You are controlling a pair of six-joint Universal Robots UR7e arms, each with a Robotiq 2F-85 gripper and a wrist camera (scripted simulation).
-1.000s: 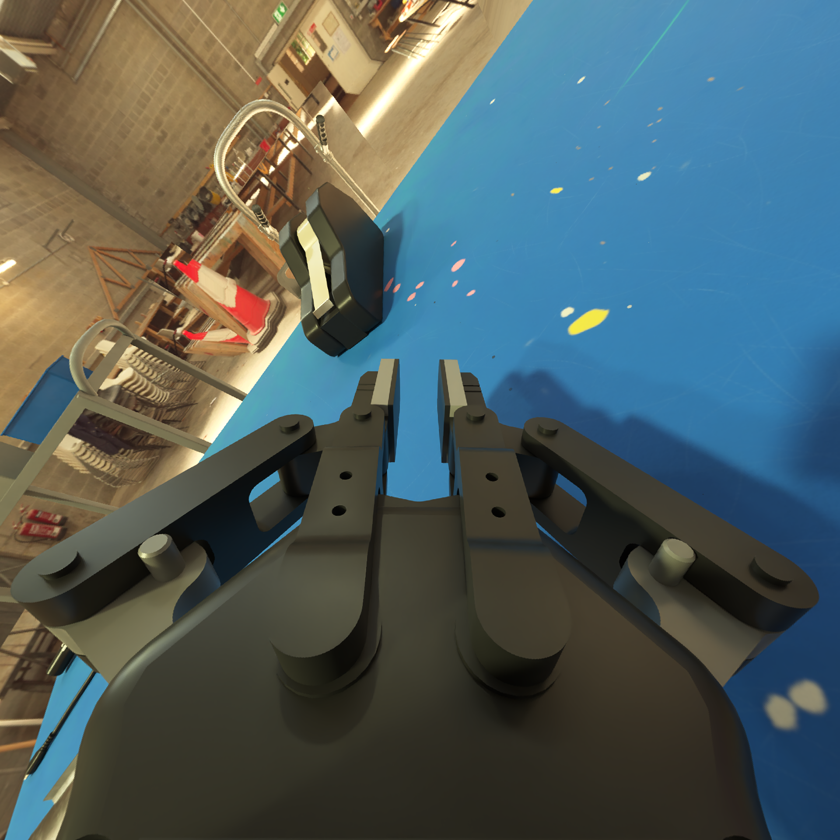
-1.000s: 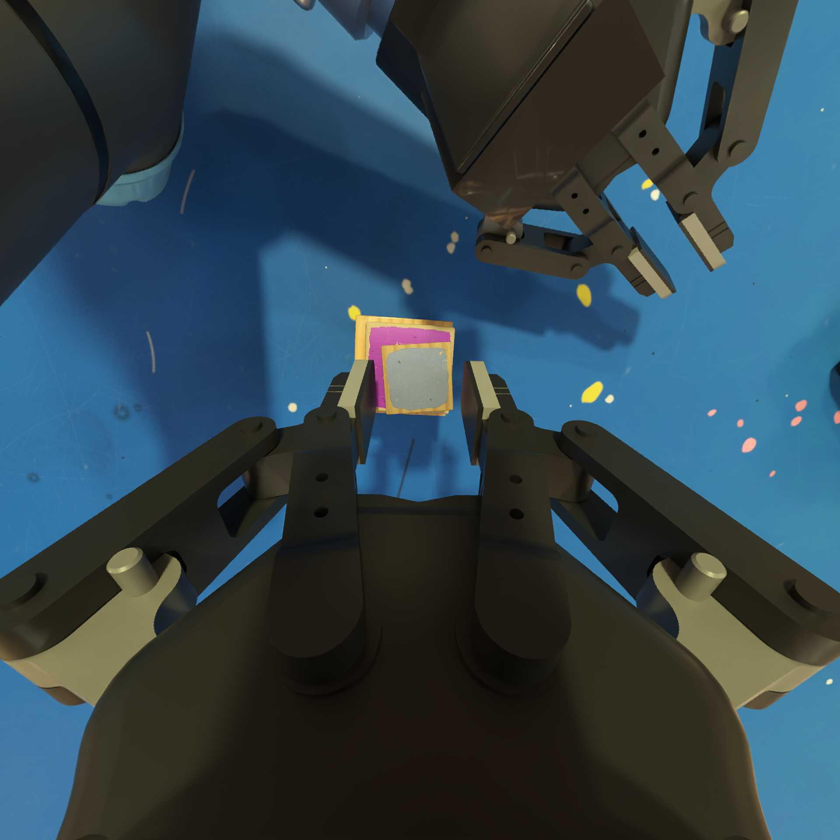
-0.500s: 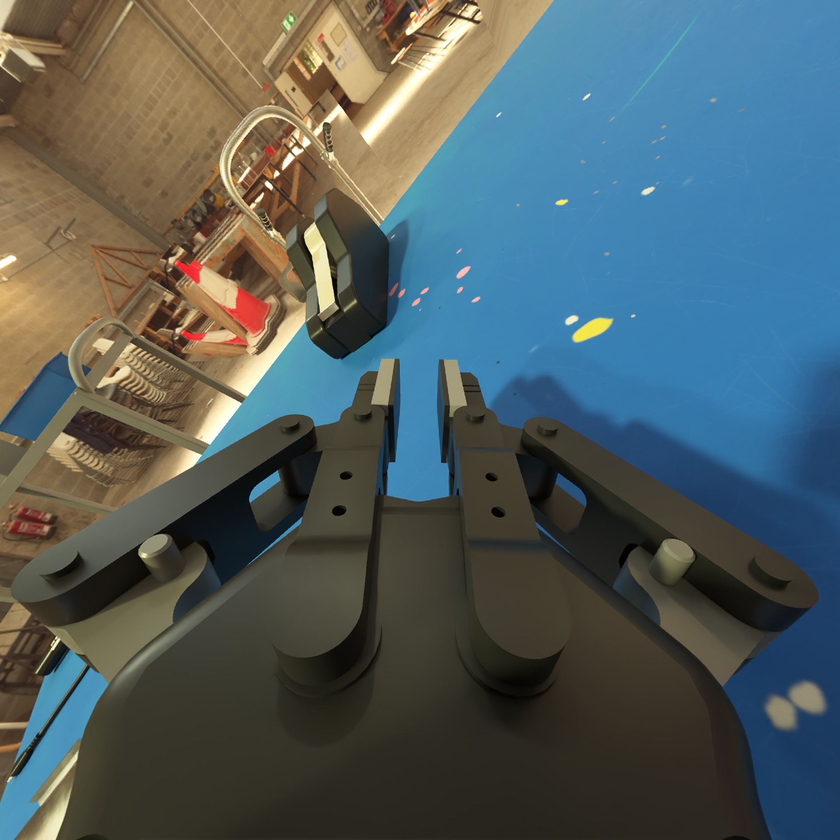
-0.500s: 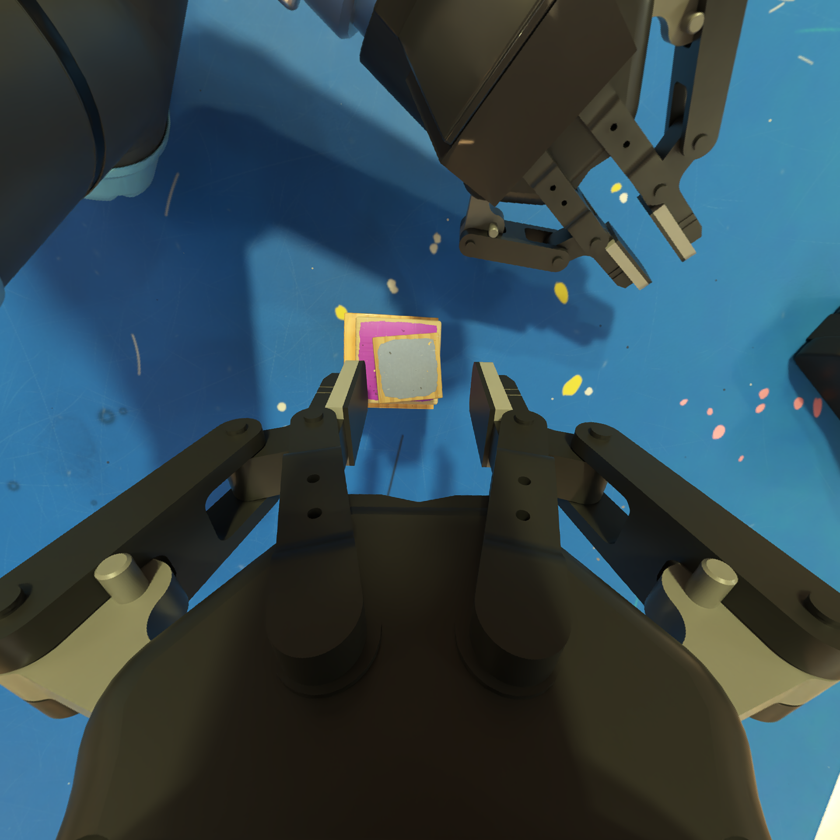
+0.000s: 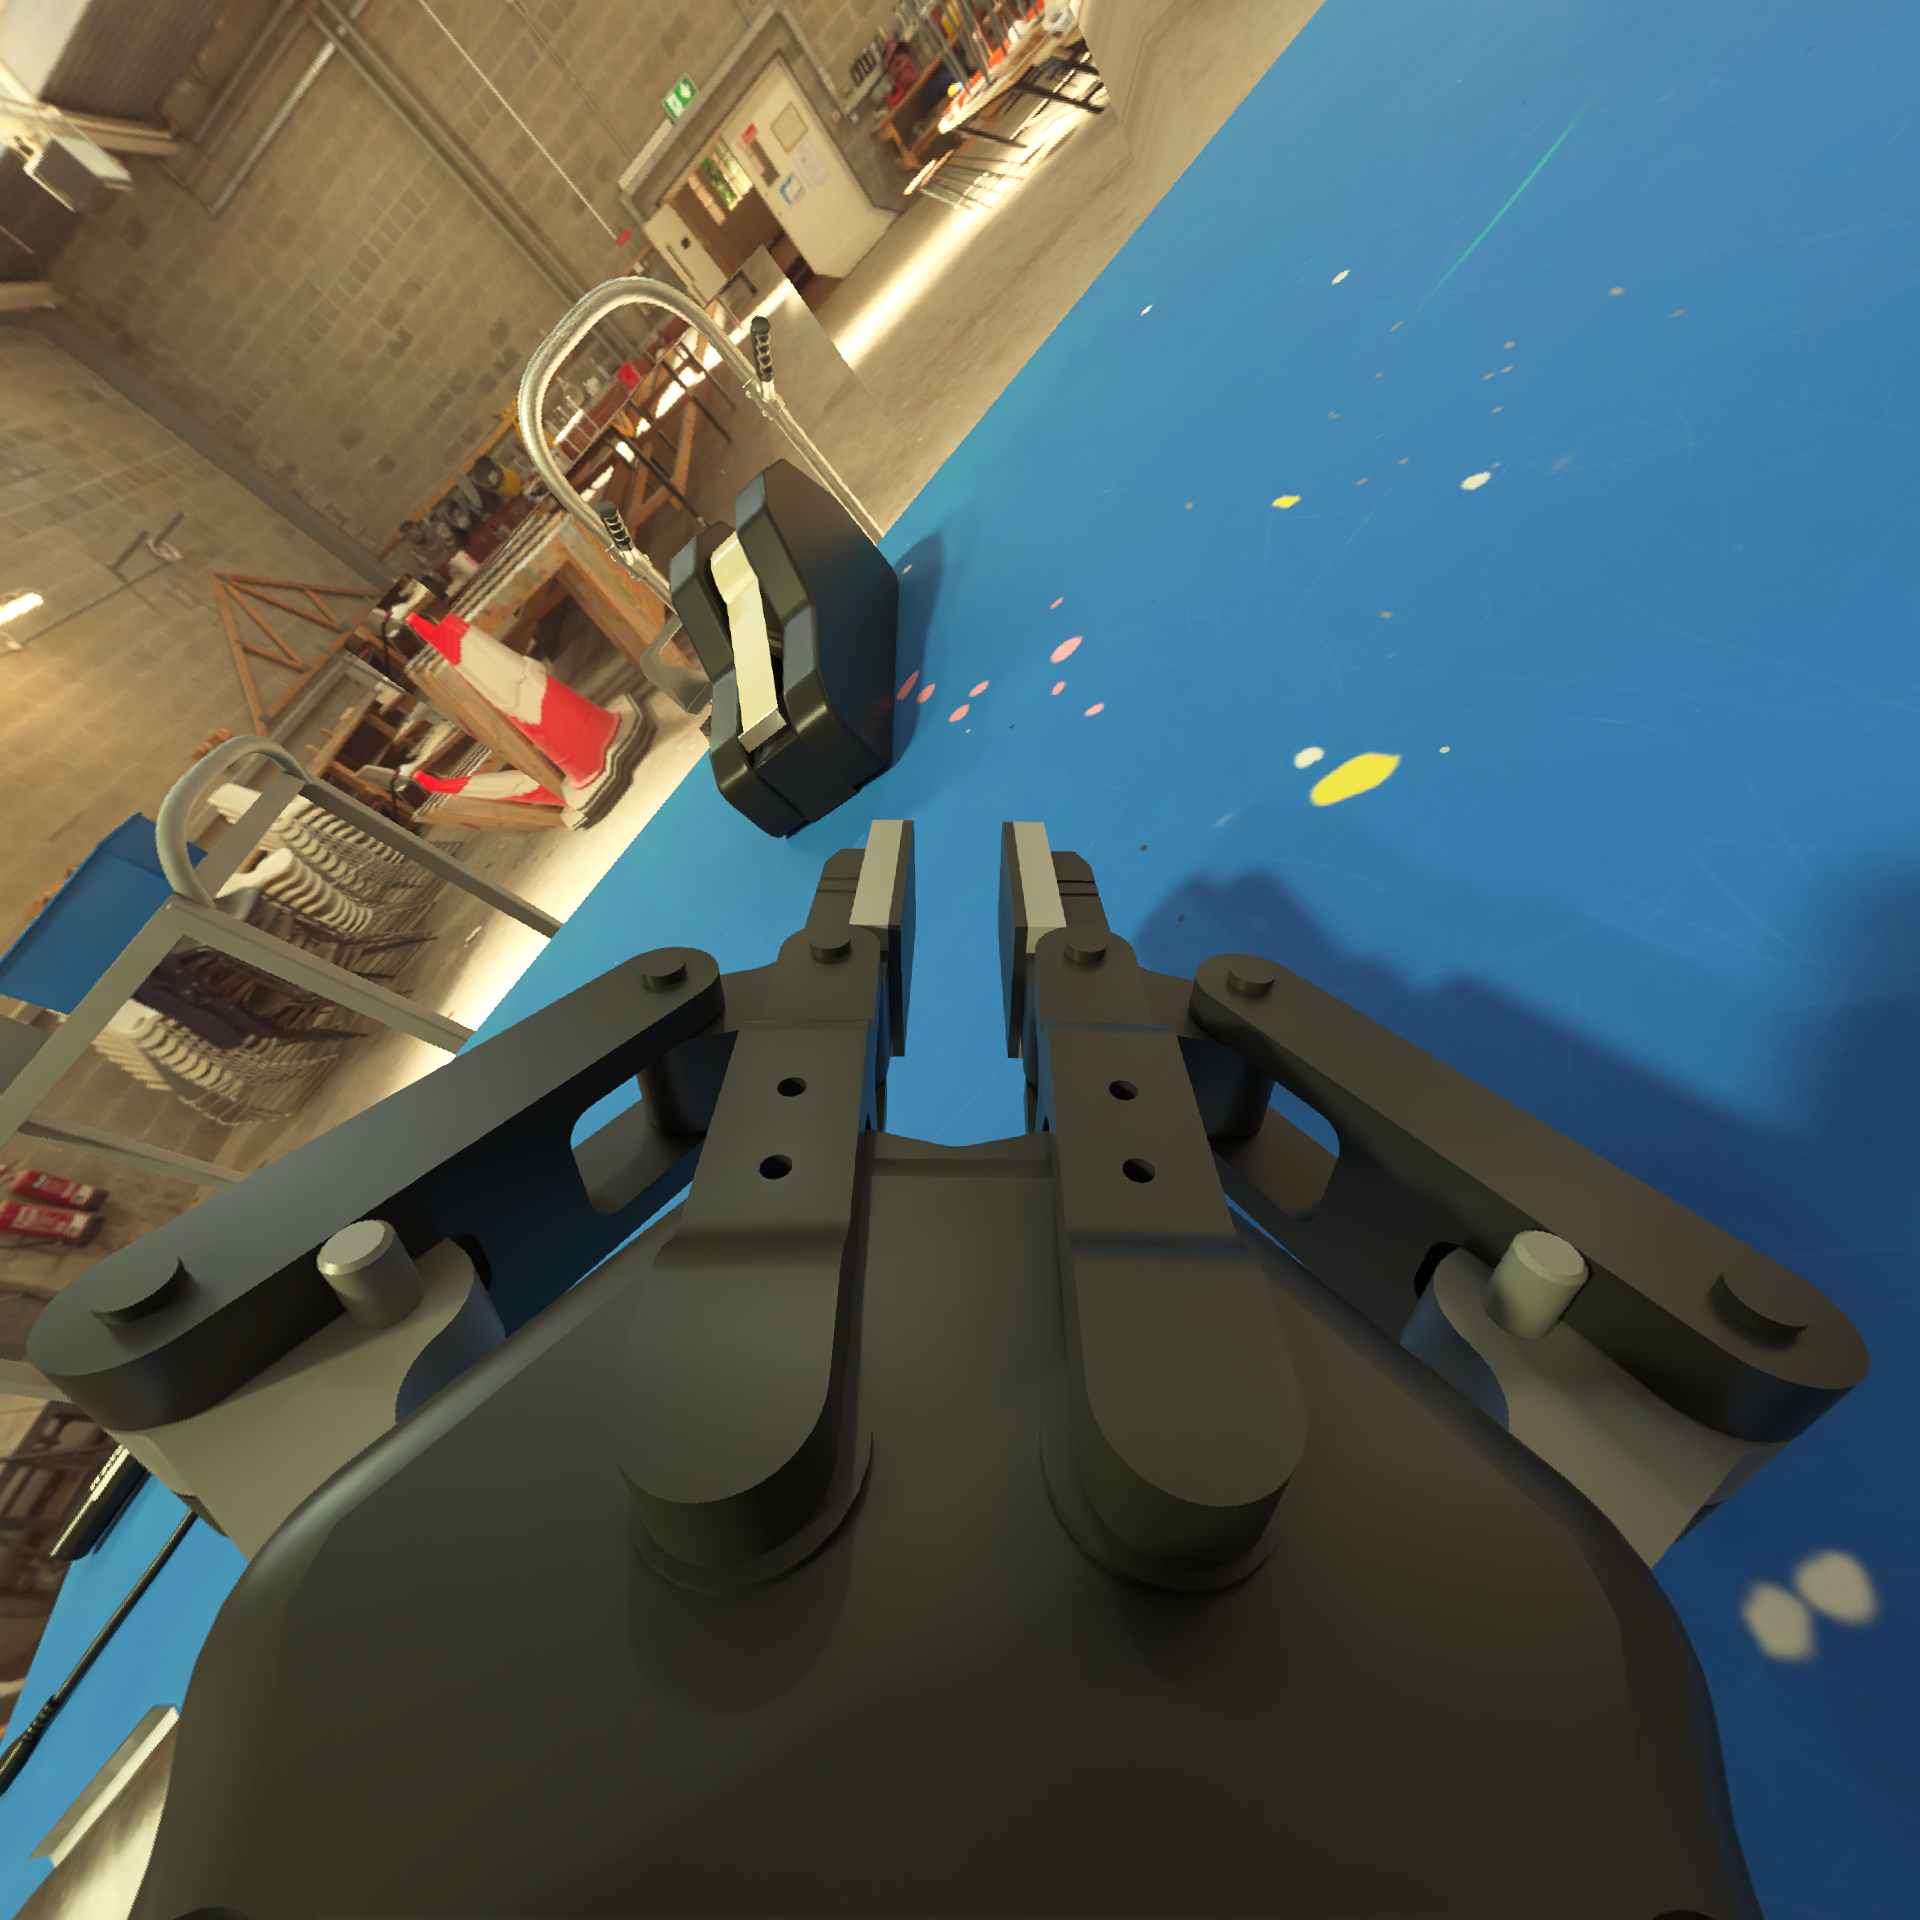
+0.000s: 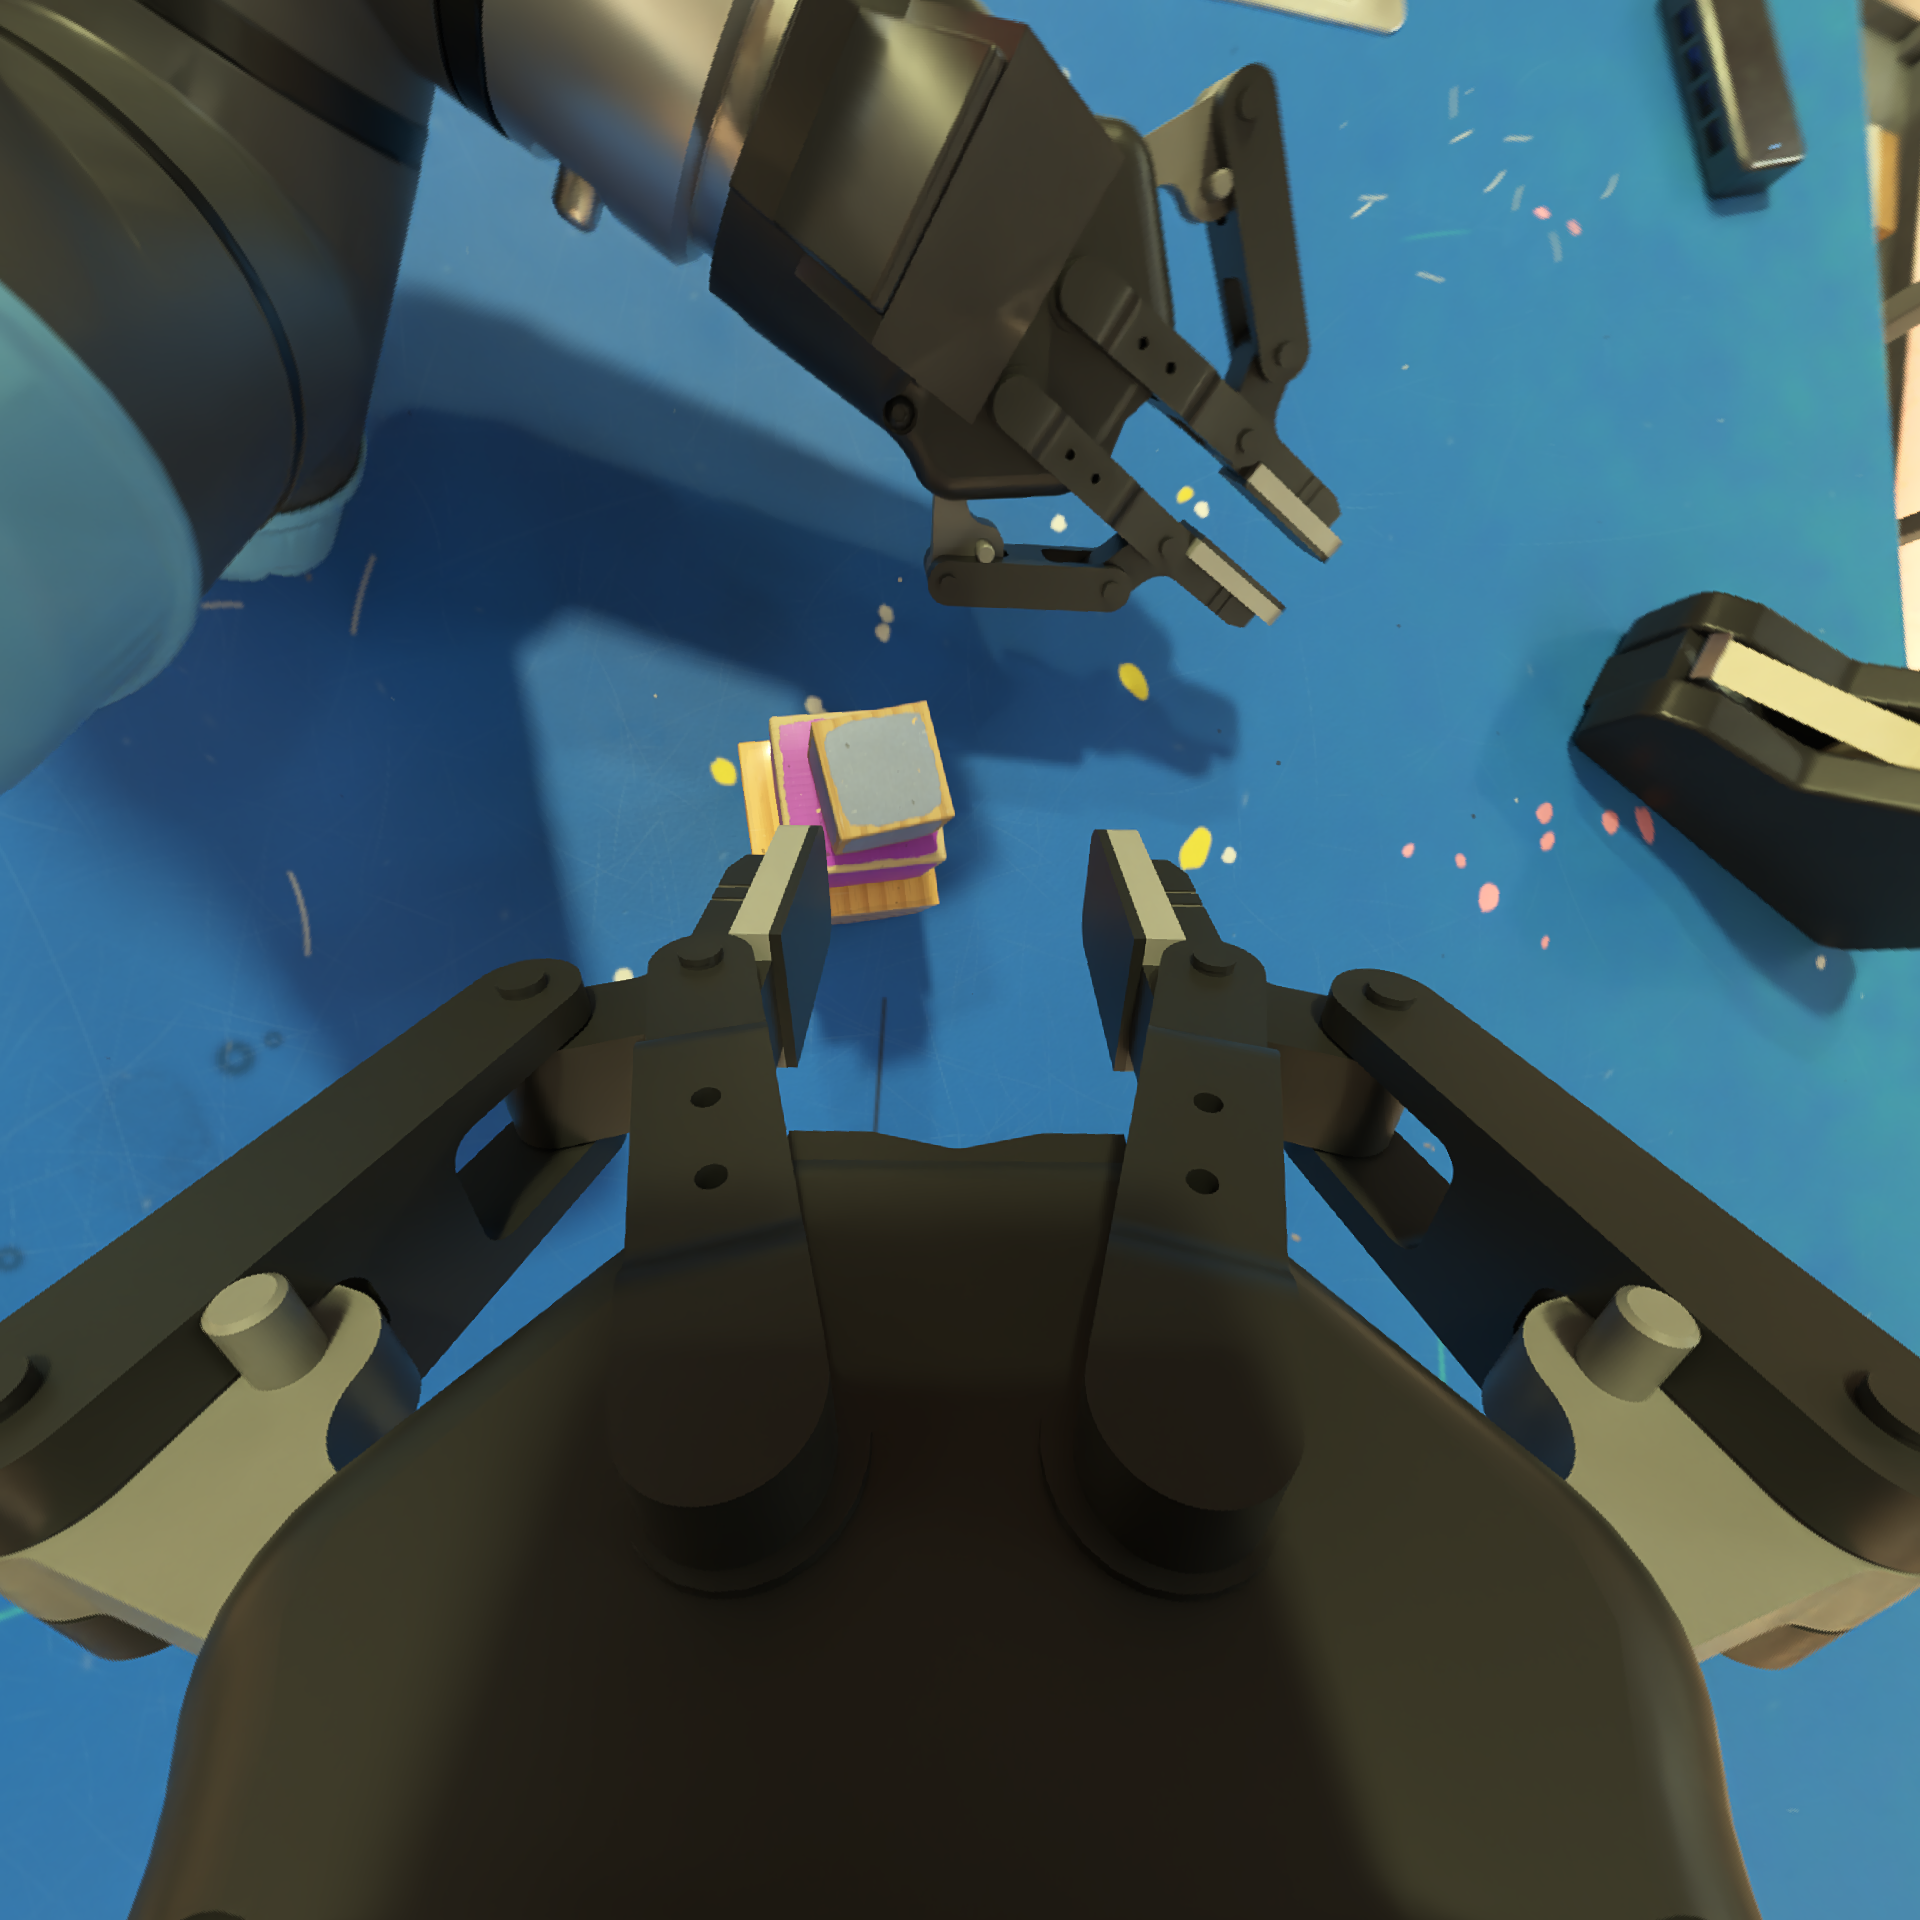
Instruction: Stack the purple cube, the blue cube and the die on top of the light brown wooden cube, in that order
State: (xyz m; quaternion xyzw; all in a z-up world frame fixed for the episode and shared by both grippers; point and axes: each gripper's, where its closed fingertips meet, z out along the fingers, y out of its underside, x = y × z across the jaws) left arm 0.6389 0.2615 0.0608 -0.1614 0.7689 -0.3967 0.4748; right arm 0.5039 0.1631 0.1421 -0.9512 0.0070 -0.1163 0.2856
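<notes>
In the right wrist view a stack stands on the blue table: the light brown wooden cube (image 6: 883,896) at the bottom, the purple cube (image 6: 795,774) on it, and the blue cube (image 6: 881,769) on top, slightly turned. My right gripper (image 6: 956,873) is open and empty, raised above the table, with the stack just ahead of its left finger (image 6: 779,894). My left gripper (image 5: 956,862) holds nothing, its jaws only a narrow gap apart; it also shows in the right wrist view (image 6: 1262,545), beyond and to the right of the stack. No die is in view.
A black dispenser-like object (image 5: 790,644) stands near the table edge; it also shows at the right in the right wrist view (image 6: 1766,758). A dark bar (image 6: 1730,94) lies at the far right corner. The left arm (image 6: 727,135) hangs over the far side.
My right gripper has opened wider and pulled up and away from the stack, leaving the blue cube on the purple cube. The left gripper has shifted slightly.
</notes>
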